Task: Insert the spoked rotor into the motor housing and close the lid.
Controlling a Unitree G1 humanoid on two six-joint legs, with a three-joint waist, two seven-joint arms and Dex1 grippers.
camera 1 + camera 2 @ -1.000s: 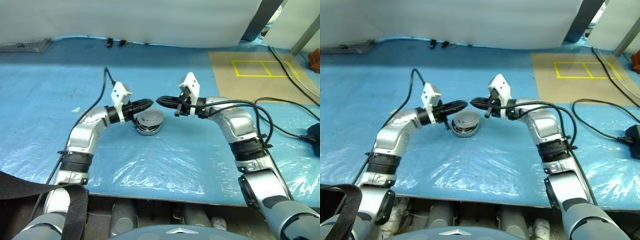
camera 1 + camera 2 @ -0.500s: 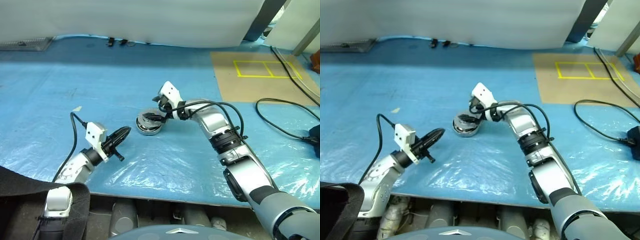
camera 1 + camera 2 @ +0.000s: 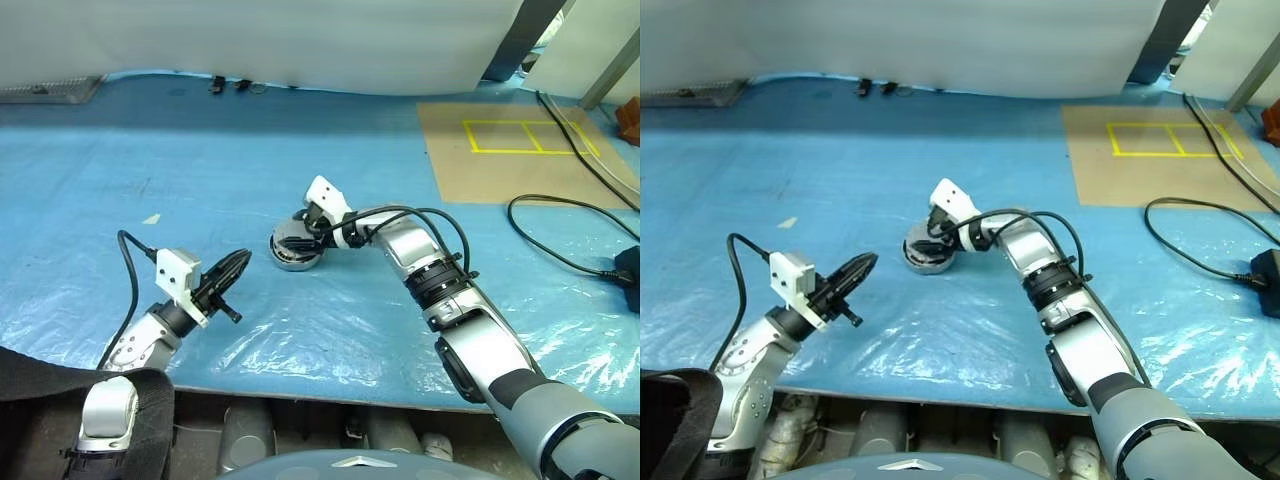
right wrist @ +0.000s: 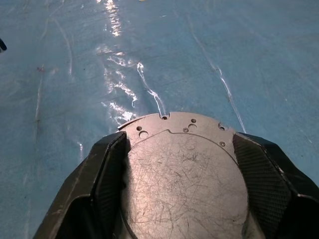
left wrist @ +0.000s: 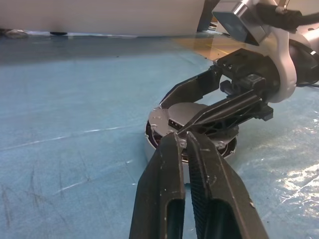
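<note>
The motor housing (image 3: 297, 246) sits on the blue sheet (image 3: 150, 150) with its lid (image 4: 184, 164) on top, so the closing step seems in hand. The right gripper (image 3: 300, 235) straddles the lid, fingers wide at either side. The left gripper (image 3: 238, 267), fingers together and empty, waits well apart. Next probably means seating the lid squarely. No writing is readable.

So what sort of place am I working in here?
Likely a workshop or lab floor: blue plastic sheeting under the motor housing, yellow tape squares on a brown mat, loose black cables.
</note>
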